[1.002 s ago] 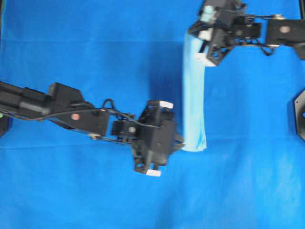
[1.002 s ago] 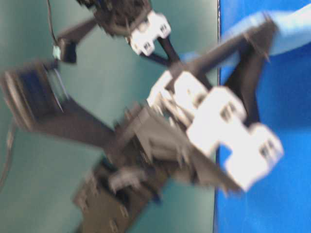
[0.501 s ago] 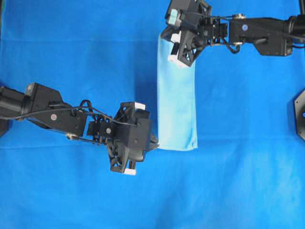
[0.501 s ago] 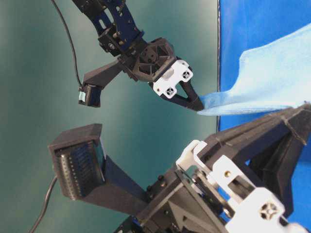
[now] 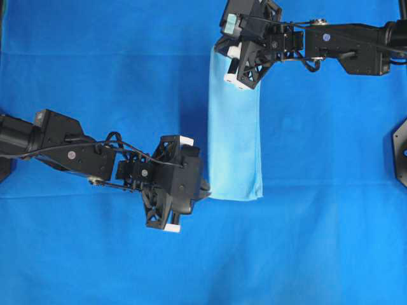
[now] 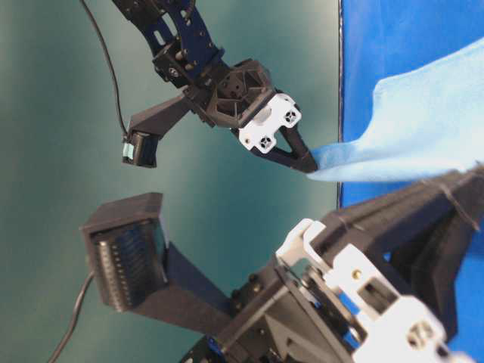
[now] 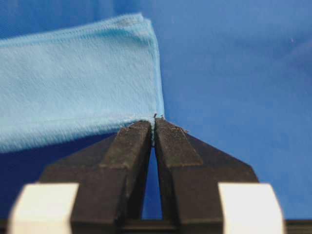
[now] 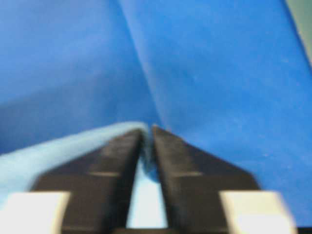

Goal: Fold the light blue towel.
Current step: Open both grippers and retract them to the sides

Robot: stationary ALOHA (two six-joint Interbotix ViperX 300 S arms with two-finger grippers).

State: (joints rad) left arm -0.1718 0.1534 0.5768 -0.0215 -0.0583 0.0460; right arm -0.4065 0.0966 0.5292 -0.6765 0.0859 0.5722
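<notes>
The light blue towel [image 5: 235, 127] lies as a long folded strip on the royal blue tablecloth [image 5: 95, 63], running from near the top to about two-thirds of the way down the overhead view. My left gripper [image 5: 205, 190] is at its near left corner. In the left wrist view its jaws [image 7: 154, 121] are pinched on the towel's hem [image 7: 73, 83]. My right gripper [image 5: 219, 52] is at the far left corner. From table level its tip [image 6: 310, 165] still pinches the towel [image 6: 423, 128], holding that corner slightly raised. The right wrist view is blurred, with towel [image 8: 29, 161] between nearly touching jaws [image 8: 147, 129].
The tablecloth covers the whole work surface. A black mount [image 5: 400, 152] sits at the right edge. A teal wall [image 6: 76, 227] stands behind the table in the table-level view.
Over the last second both grippers carried the towel's edge leftward, widening the strip. In the last half second the arms have barely moved.
</notes>
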